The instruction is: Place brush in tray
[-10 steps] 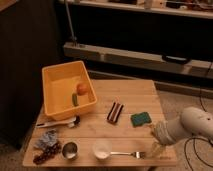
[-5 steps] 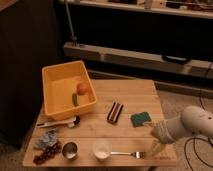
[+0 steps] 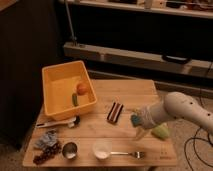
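The brush (image 3: pixel 57 122) is lying just outside the tray's (image 3: pixel 60 87) near rim, not yet picked up; the whole placement is remaining. The gripper (image 3: pixel 139 131) is hovering well right of the tray, jaws spread wide, holding nothing.

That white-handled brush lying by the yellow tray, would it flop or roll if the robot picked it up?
The brush looks thin and straight, so probably stiff and light. Its narrow handle might slip or roll when nudged. The tool hovers over the table's opposite end, well away.

Fork (image 3: pixel 128 153), white bowl (image 3: pixel 101 149), metal cup (image 3: pixel 69 149)
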You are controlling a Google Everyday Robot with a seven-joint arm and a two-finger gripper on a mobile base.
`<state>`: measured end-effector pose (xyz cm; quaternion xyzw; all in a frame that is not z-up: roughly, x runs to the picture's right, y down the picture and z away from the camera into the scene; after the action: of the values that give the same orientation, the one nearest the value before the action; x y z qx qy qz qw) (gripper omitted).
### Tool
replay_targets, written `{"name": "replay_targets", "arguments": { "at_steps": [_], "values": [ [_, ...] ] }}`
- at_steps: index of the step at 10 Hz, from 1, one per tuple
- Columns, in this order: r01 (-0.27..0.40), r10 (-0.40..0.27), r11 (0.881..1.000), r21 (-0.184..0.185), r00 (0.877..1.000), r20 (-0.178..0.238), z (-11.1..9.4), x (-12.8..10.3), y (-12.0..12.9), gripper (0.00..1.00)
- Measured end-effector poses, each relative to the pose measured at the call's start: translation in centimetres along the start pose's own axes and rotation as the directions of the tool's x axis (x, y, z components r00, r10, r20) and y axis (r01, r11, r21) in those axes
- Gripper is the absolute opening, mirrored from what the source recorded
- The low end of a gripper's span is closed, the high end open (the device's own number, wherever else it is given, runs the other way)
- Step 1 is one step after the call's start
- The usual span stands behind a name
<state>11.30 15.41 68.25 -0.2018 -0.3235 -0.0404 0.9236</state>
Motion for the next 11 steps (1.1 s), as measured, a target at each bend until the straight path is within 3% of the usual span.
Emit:
{"name": "replay_targets", "arguments": {
  "at_steps": [1,2,7,9,10,11],
  "values": [
    [0.088,-0.088,0.996,0.015,0.996,0.011,0.1,-1.0,-1.1,0.8],
    [0.132,-0.132,0.991,0.033,0.991,0.011,0.3,-1.4,-1.6,0.8],
    [0.145,-0.146,0.989,0.042,0.989,0.009,0.4,-1.5,-1.8,0.8],
    [0.095,-0.095,0.995,0.023,0.995,-0.02,0.4,-0.9,-1.8,0.8],
    [0.031,-0.031,1.0,0.003,0.998,-0.052,0.5,-0.6,-1.7,0.8],
    [-0.083,0.083,0.997,-0.003,0.994,-0.075,0.6,0.0,-1.7,0.8]
  ]
}}
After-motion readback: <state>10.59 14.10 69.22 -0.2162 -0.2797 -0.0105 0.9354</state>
